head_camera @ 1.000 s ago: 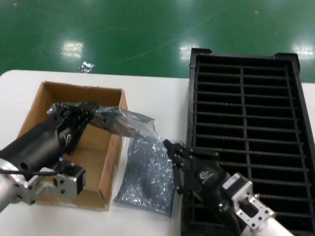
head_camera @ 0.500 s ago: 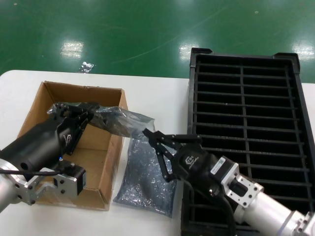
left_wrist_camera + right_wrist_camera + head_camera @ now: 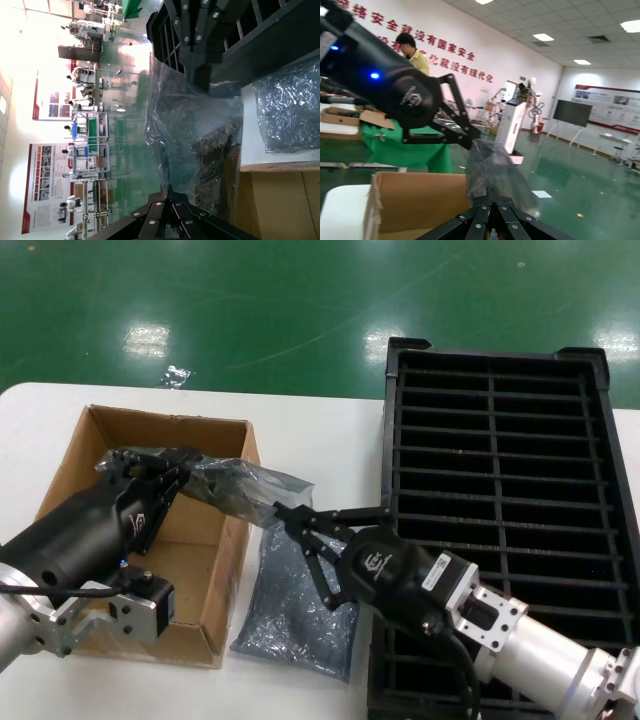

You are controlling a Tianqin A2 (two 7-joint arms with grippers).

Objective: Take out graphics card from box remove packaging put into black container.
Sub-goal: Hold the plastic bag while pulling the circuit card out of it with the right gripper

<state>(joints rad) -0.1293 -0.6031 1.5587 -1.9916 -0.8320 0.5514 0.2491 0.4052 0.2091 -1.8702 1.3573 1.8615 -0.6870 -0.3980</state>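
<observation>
The right gripper (image 3: 305,540) has moved left and farther away over the last second: it was lower, beside the middle of the left edge of the large black plastic slotted container (image 3: 500,400), and now it sits at the right end of the crinkly translucent silver-grey anti-static packaging (image 3: 235,488), with its fingers pinched closed on that end. The left gripper (image 3: 160,472) has stayed where it was, above the brown corrugated cardboard box (image 3: 150,425), pressed together on the left end of the packaging.

The packaging hangs in the air over the right wall of the box, its long axis running from far left, at the left gripper, to near right, toward the right gripper, and sloping slightly downward that way. Dark shapes show through the plastic in the left wrist view (image 3: 200,135), but the graphics card inside cannot be made out clearly, so which way its bracket points cannot be told. In the right wrist view the packaging (image 3: 492,170) reaches from the left gripper (image 3: 470,139) down to the right arm's own fingers.

A second flat silver-grey plastic bag (image 3: 295,600) lies on the white counter (image 3: 320,435) between the box and the container, its long axis running near to far. The container stands on the right of the counter, the box on the left.
</observation>
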